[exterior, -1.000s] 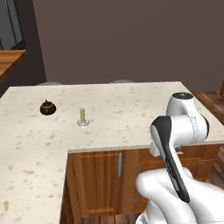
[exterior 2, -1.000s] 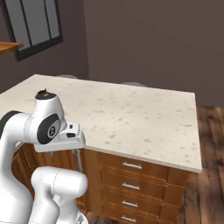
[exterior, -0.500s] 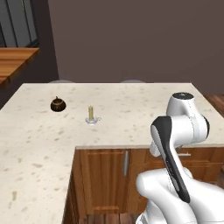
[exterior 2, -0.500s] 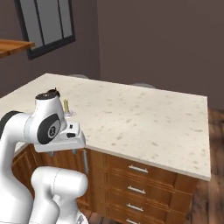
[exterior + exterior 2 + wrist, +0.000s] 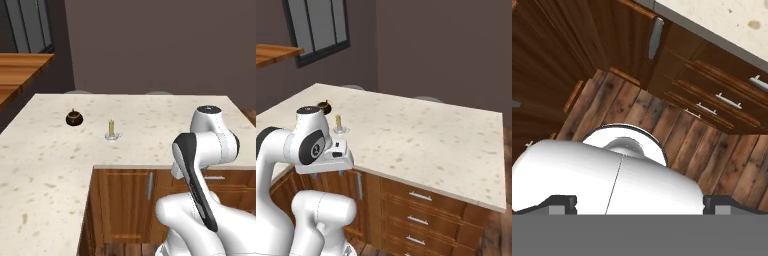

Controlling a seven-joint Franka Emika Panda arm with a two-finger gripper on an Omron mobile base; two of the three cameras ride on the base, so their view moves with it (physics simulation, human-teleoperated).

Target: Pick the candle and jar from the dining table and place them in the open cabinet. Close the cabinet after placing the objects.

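Note:
The candle, thin and pale yellow on a small grey disc, stands on the dining table left of centre. The jar, squat and dark brown with a knobbed lid, sits to the candle's left. From the right base view the candle and jar stand just beyond my arm's upper joint on the dining table. My gripper hangs low in front of the table's wood base and points down at the floor. In the hand view the gripper is open and holds nothing. The cabinet is out of view.
Drawers with short silver handles and a door with a vertical handle fill the table's base. A wooden surface lies at the far left under a dark window. Plank flooring lies below the hand.
The whole picture has shifted in both base views, so the base and cameras have moved; candle and jar keep their places on the table. The arm's pose is the same and the gripper stays open.

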